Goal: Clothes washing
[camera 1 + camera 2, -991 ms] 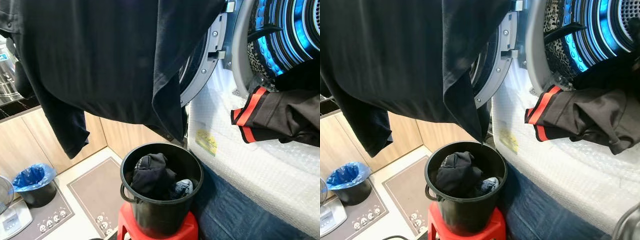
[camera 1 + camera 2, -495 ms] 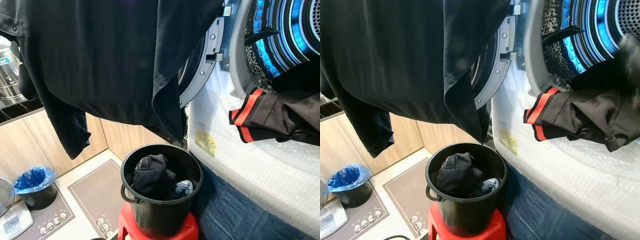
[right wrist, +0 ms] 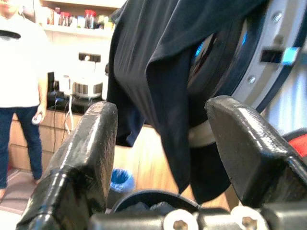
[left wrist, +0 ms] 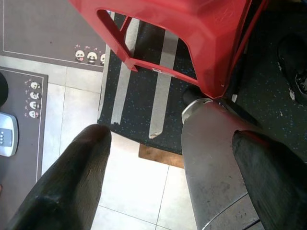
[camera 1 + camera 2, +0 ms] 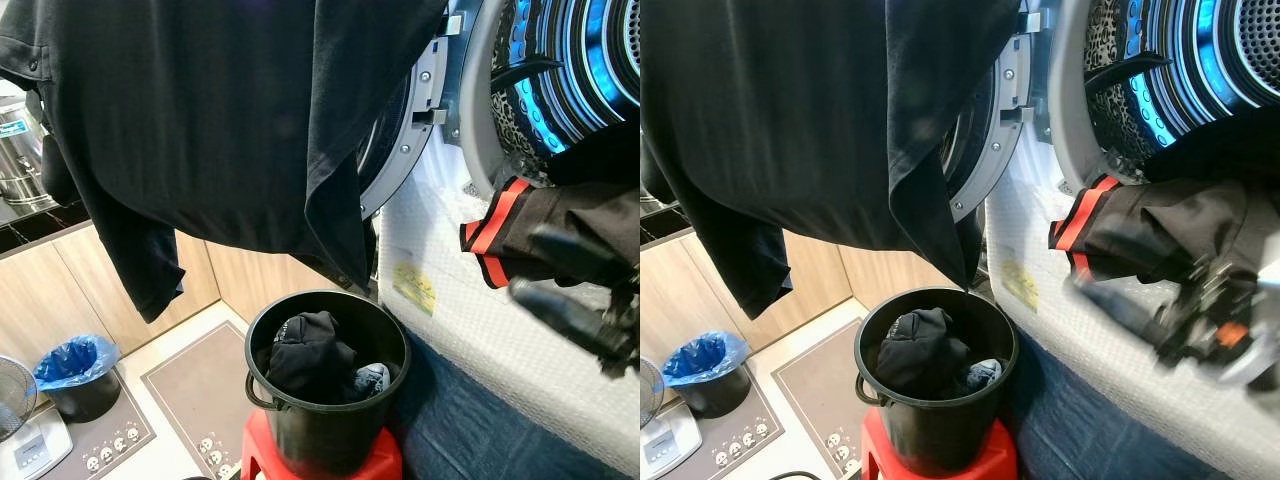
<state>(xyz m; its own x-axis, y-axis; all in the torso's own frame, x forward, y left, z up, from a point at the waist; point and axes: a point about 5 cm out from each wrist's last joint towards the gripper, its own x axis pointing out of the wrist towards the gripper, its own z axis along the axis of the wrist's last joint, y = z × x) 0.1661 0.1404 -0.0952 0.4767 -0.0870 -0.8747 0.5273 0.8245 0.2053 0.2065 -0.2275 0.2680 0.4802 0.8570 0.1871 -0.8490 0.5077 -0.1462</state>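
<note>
Head views: right gripper (image 5: pixel 560 275) — fingers spread, holding nothing — sits beside the black-and-red garment (image 5: pixel 530 235) hanging from the washer drum (image 5: pixel 570 70), likely positioned to push it in. Left gripper (image 4: pixel 168 177) hangs idle, fingers apart, empty — beside the red stool (image 4: pixel 192 33).

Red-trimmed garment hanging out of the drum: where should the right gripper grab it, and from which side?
Probably the bunched dark fold just behind the red trim of the garment, where it drapes over the washer lip. Come in from the front: that part hangs outside the drum, facing the open right gripper, and the folds give the fingers something to pinch.
</note>
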